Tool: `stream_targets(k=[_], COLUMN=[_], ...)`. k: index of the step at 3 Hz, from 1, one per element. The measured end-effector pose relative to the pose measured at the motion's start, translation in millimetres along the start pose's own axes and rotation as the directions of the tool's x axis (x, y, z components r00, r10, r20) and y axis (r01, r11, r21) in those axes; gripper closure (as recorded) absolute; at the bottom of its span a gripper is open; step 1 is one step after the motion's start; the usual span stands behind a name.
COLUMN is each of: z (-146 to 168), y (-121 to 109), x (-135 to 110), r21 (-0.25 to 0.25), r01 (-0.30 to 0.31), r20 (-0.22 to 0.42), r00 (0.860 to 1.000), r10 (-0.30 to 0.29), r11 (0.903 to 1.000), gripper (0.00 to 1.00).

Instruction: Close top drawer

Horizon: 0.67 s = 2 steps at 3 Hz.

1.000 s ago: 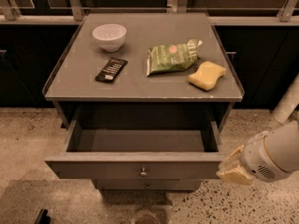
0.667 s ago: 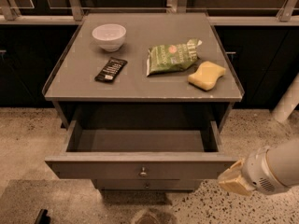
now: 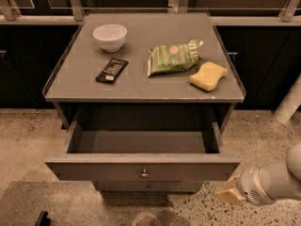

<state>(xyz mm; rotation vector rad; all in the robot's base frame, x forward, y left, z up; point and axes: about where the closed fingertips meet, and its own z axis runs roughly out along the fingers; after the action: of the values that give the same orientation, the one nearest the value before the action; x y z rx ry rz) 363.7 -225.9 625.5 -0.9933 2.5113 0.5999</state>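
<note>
Found the gripper (image 3: 229,195) low in the view, at about five o'clock from the centre, tan-tipped, on the end of a pale grey arm (image 3: 275,180) that came in from the right edge. Could not tell whether spread or closed. Hung just beside the right corner of the top drawer (image 3: 94,170), at roughly four o'clock from its small round knob (image 3: 144,174); could not tell whether touching the panel or just clear of it.

Saw the top drawer pulled well out of the grey cabinet (image 3: 141,86), front panel towards the camera, the grey inside of its box on show. Glimpsed a lower drawer front (image 3: 117,187) directly beneath, at six o'clock, set further back.

Noted four things on the cabinet top: a white bowl (image 3: 110,36) at eleven o'clock, a black packet (image 3: 112,70) just below it towards nine, a green bag (image 3: 173,58) right of centre at about one o'clock, and a yellow sponge (image 3: 208,76) just clear of the bag's lower right side, at three.

Made out speckled floor (image 3: 28,140) all round and a white post (image 3: 291,102) at three o'clock by the right edge.
</note>
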Motion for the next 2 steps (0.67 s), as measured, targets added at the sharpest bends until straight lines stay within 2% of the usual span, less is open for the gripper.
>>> stream_targets(k=[1, 2], z=[11, 10], y=[-31, -50], x=[-17, -35], r21=[0.009, 0.01], r01=[-0.015, 0.005], r20=[0.141, 0.289], r00=[0.99, 0.957], r10=[0.013, -0.008], r11=[0.9999, 0.9999], gripper=[1.0, 1.0])
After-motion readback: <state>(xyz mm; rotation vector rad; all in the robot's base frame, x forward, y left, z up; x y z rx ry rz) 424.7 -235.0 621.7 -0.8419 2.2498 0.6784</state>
